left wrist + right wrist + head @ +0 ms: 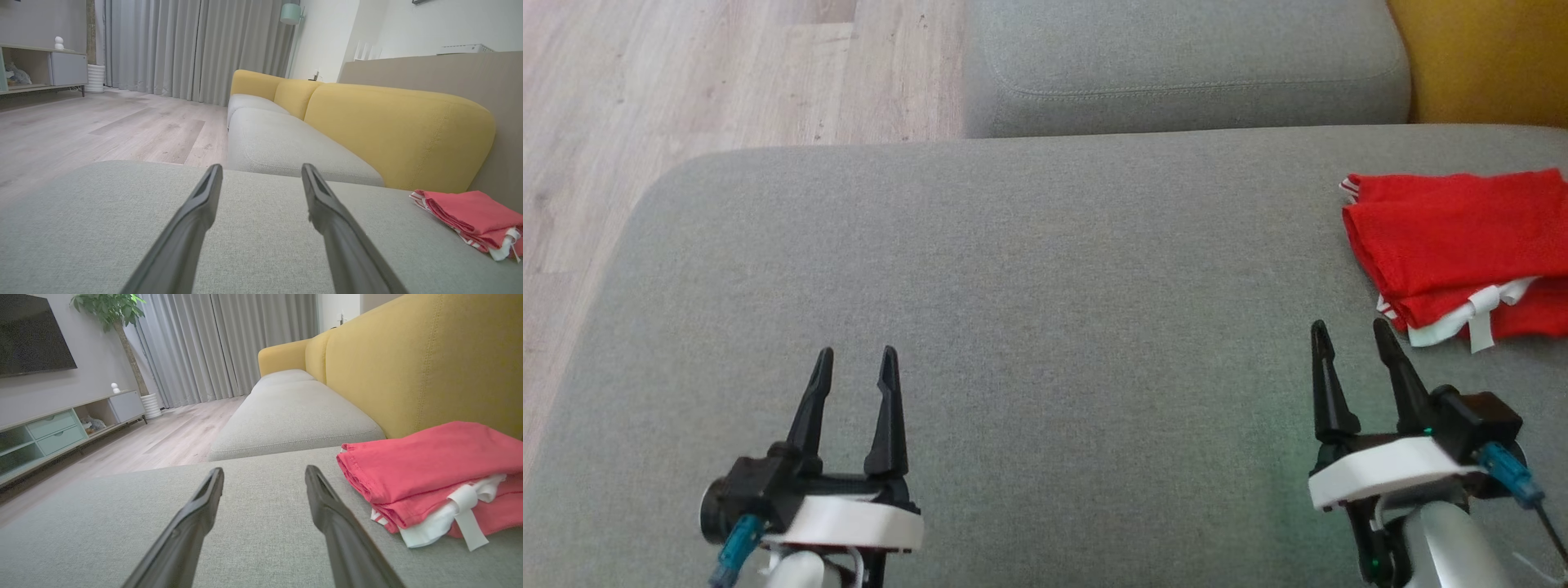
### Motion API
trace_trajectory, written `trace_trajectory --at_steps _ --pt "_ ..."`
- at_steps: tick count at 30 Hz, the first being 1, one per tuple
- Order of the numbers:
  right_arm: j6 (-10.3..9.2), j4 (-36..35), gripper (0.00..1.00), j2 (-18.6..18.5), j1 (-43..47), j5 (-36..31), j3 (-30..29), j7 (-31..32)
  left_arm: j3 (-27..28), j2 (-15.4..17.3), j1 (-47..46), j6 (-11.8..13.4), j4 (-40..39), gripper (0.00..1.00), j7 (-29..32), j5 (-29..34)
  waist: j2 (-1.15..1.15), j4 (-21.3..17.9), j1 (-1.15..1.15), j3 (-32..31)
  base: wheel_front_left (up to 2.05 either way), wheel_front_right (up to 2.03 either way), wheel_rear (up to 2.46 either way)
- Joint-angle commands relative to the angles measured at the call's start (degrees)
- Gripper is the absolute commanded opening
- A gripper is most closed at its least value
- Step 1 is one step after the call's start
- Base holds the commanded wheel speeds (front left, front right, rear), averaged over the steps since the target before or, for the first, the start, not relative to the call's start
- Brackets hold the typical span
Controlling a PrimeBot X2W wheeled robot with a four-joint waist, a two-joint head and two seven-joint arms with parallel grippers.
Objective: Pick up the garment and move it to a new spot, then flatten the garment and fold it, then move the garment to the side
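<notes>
The garment [1458, 241] is red with white trim and a white drawstring, folded into a neat stack at the far right of the grey sofa seat [1045, 286]. It also appears as the garment [474, 218] at the right in the left wrist view and the garment [433, 473] close on the right in the right wrist view. My right gripper [1352, 331] stands open just left of and nearer than the stack, not touching it. My left gripper [856, 357] is open over bare cushion at the lower left, holding nothing.
A second grey seat cushion [1184, 69] adjoins the far edge. A yellow backrest [425, 355] rises along the right. Wooden floor [686, 90] lies past the seat's left and far-left edges. A TV cabinet [61, 424] and curtains [192, 49] stand across the room.
</notes>
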Motion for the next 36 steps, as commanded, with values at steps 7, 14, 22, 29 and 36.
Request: trace_trajectory --at_steps 7,14,22,29,36 --pt "0.2 -2.6 1.0 -0.2 -1.9 0.2 2.8 -1.1 2.6 0.1 -1.1 1.2 -2.2 1.0 -0.4 -0.9 0.0 -0.2 0.01 -0.3 0.0 0.0 0.0" --pt "0.2 -3.0 1.0 -0.2 -1.8 0.1 3.3 -1.1 2.7 0.1 -1.1 1.0 -2.2 1.0 -0.4 -1.6 0.0 -0.4 0.01 -0.1 0.0 0.0 0.0" --pt "0.2 -3.5 1.0 -0.2 -1.8 0.6 3.4 -1.2 3.0 0.1 -1.3 0.8 -1.8 1.0 -0.4 -2.7 0.0 -0.5 0.01 0.2 0.0 0.0 0.0" --pt "0.2 -3.7 1.0 -0.2 -1.9 0.8 3.6 -1.2 3.0 0.1 -1.4 0.1 -1.3 1.0 -0.4 -3.2 0.0 -0.4 0.01 0.3 0.0 0.0 0.0" --pt "0.2 -3.8 1.0 -0.2 -1.9 1.4 4.0 -1.2 3.6 0.1 -1.5 0.1 -1.6 1.0 -0.4 -3.4 0.0 -0.4 0.01 0.3 0.0 0.0 0.0"
